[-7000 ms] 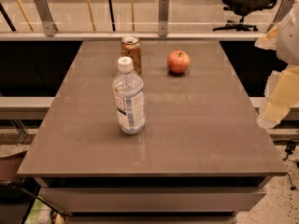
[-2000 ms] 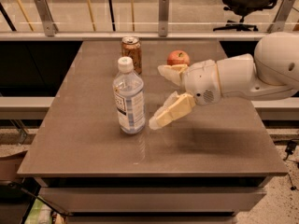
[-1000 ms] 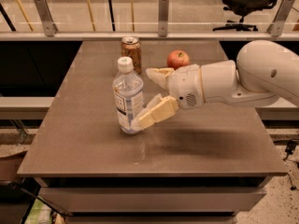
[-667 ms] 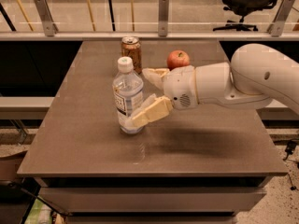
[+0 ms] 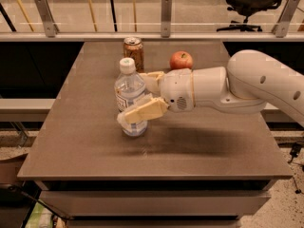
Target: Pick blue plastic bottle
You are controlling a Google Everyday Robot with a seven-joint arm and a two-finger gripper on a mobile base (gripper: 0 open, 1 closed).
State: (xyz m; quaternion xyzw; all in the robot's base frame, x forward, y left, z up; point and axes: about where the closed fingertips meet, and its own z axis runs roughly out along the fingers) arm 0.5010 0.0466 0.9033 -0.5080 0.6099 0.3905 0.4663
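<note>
**Jaws astride the bottle, can and apple behind**

The blue plastic bottle (image 5: pixel 127 88) stands upright, left of centre on the brown worktop (image 5: pixel 85 141), with its white cap on top. The gripper (image 5: pixel 134 97) reaches in from the right at the bottle's mid-height. Its jaws are spread, one finger crossing in front of the bottle's lower body and the other showing behind its shoulder, so the bottle sits between them. Whether either finger presses on the plastic cannot be told. The white arm (image 5: pixel 247 82) stretches back across the right half of the worktop.

A brownish can (image 5: pixel 133 52) stands just behind the bottle, close to the far finger. A red apple (image 5: pixel 181 60) lies to the right of the can, just behind the gripper's wrist. A railing post (image 5: pixel 165 15) rises beyond the worktop's far edge.
</note>
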